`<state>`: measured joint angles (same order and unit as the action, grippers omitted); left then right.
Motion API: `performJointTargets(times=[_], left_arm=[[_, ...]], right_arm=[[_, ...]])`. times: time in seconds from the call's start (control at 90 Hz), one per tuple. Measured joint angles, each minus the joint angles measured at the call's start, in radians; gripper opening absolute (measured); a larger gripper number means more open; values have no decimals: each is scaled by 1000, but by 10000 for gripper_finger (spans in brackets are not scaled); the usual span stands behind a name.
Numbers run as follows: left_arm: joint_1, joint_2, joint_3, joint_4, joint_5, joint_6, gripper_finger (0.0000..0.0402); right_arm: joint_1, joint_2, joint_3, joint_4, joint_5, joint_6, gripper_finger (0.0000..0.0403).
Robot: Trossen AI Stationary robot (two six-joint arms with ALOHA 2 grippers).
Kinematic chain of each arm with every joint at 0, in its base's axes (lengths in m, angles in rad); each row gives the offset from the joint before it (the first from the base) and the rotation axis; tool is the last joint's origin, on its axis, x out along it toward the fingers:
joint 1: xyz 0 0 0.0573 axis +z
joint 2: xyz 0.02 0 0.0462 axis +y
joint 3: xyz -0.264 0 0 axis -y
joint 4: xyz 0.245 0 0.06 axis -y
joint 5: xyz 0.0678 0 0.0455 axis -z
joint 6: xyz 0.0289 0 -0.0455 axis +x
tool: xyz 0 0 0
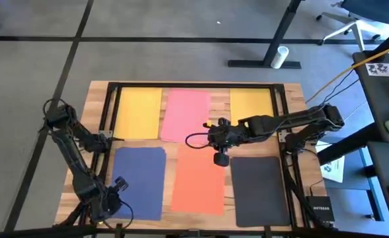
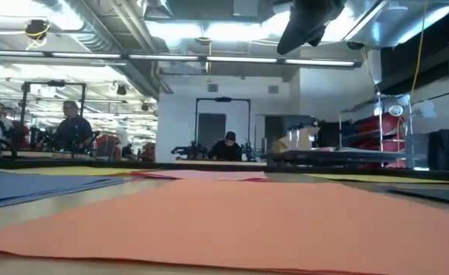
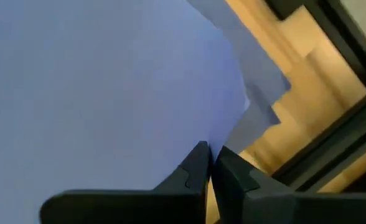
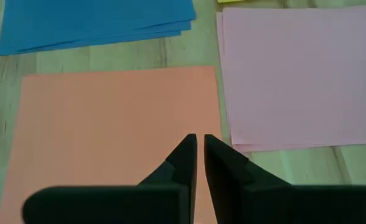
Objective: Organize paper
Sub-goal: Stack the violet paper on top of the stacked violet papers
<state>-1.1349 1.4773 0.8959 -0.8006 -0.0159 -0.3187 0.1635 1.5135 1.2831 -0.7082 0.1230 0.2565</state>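
Right gripper [image 1: 219, 157], fingers nearly clenched w/ nothing between, is hovering over the orange sheet's [image 1: 198, 177] far edge, near the pink sheet [image 1: 186, 115]. Left gripper [image 1: 118, 186], pinching a navy sheet's edge, is sitting low over the navy stack [image 1: 139, 182].

Six piles are lying in two rows on the table [image 1: 94, 106]: yellow sheets [image 1: 139, 112] far, black sheet [image 1: 259, 190] near-right. Best approach, imo: come down flat on one edge, slide, don't crumple. Gaps btwn piles are slim; the frame is hemming the outer edges.

Right arm reaches from three o'clock toward the table's centre; the right gripper [image 1: 219, 157] hangs there, fingers nearly together. Left arm folds back at seven o'clock, the left gripper [image 1: 118, 186] low, fingers closed.
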Motion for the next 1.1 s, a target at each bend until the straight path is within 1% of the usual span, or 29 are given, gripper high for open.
performJointTargets(times=[0.2,0.489,0.689,0.9,1.1], left_arm=[[1,2,0,-2,7,-2,0],[6,3,0,8,122,-125,5],[9,3,0,5,133,-176,50],[11,3,0,6,129,-181,101],[11,3,0,7,127,-204,132]], right_arm=[[0,0,0,1,17,4,19],[0,0,0,2,32,8,19],[0,0,0,4,32,27,19],[0,0,0,4,32,27,19],[0,0,0,4,31,27,19]])
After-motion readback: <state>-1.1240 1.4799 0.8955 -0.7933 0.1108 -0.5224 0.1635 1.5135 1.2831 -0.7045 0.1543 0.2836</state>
